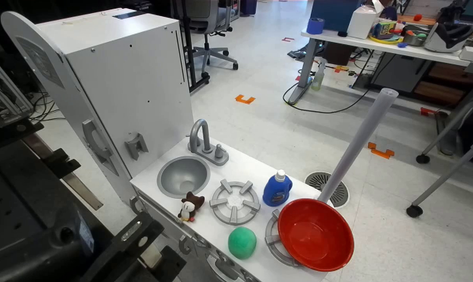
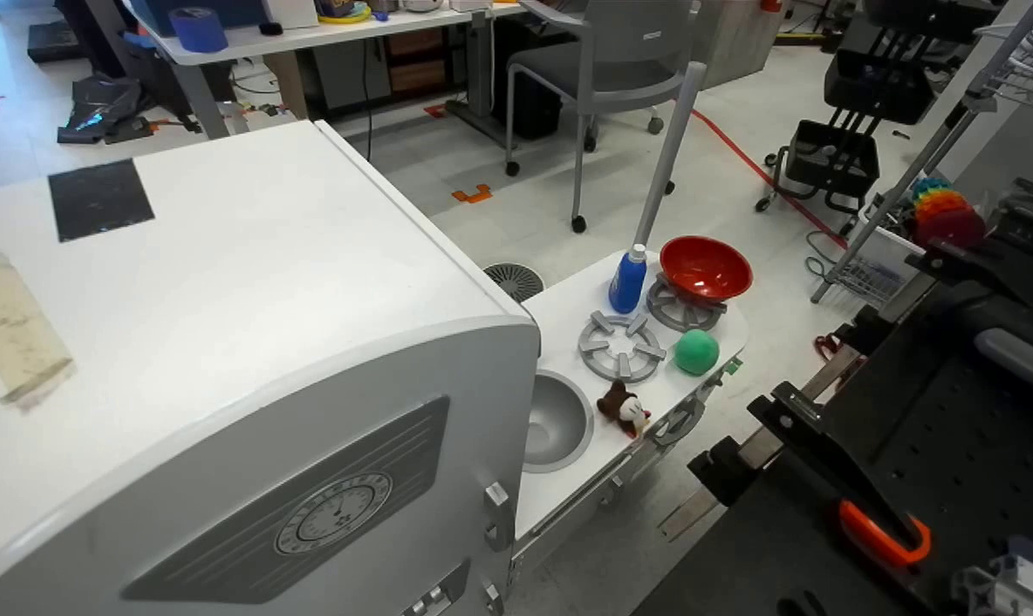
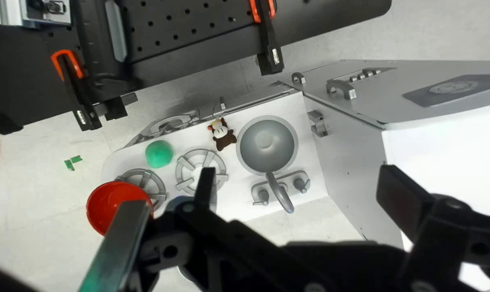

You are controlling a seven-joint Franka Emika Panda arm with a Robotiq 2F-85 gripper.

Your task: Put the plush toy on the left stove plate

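The plush toy, dark brown with a white face (image 1: 191, 206), lies on the white toy counter near its front edge, between the sink and the left stove plate. It also shows in an exterior view (image 2: 622, 405) and in the wrist view (image 3: 223, 136). The left stove plate is a grey ring with spokes (image 1: 233, 215) beside the sink, with nothing on it; it also shows in an exterior view (image 2: 624, 368) and, partly behind a finger, in the wrist view (image 3: 185, 163). My gripper (image 3: 299, 182) is wide open and empty, high above the counter. It is outside both exterior views.
The grey sink (image 1: 173, 172) and tall faucet (image 1: 206, 141) stand beside the white toy fridge (image 1: 134, 78). A green ball (image 1: 242, 243) and a blue bottle (image 1: 276, 192) flank the plate. A red bowl (image 1: 316, 235) covers part of another burner, with a grey pole (image 1: 359, 141) behind.
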